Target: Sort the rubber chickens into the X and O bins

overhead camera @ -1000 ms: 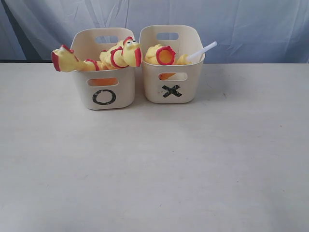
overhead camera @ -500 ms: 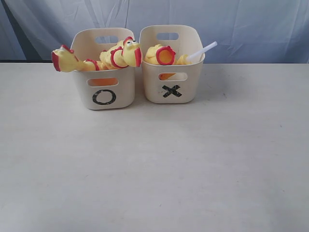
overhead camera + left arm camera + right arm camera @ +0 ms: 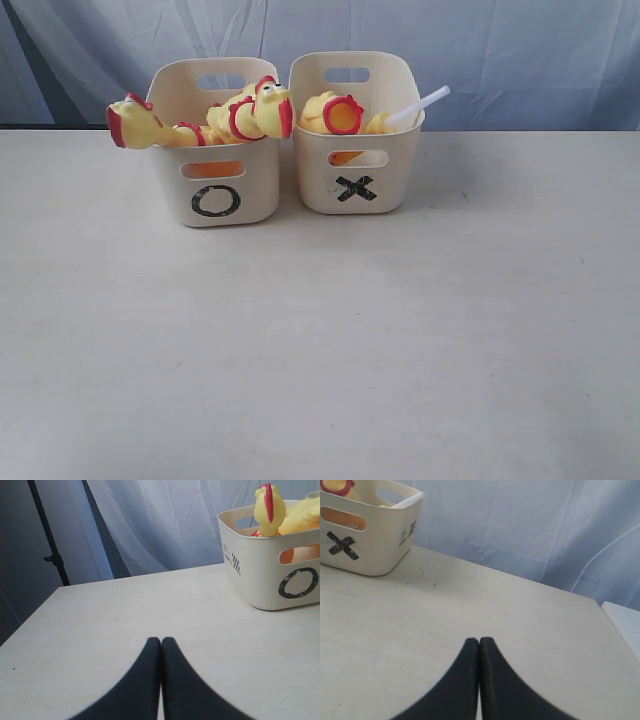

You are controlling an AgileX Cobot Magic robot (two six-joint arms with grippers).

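Note:
Two cream bins stand side by side at the back of the table. The O bin (image 3: 214, 175) holds two yellow rubber chickens: one head (image 3: 135, 124) hangs over its left rim, another head (image 3: 264, 110) rests on its right rim. The X bin (image 3: 352, 170) holds a third chicken (image 3: 338, 113) with a white tube (image 3: 420, 105) sticking out. Neither arm shows in the exterior view. My left gripper (image 3: 161, 641) is shut and empty above bare table, the O bin (image 3: 280, 570) some way off. My right gripper (image 3: 479, 641) is shut and empty too, far from the X bin (image 3: 375, 540).
A pale blue cloth (image 3: 500, 50) hangs behind the table. A dark stand pole (image 3: 47, 535) rises beyond the table's left end. The table's right edge (image 3: 612, 625) shows in the right wrist view.

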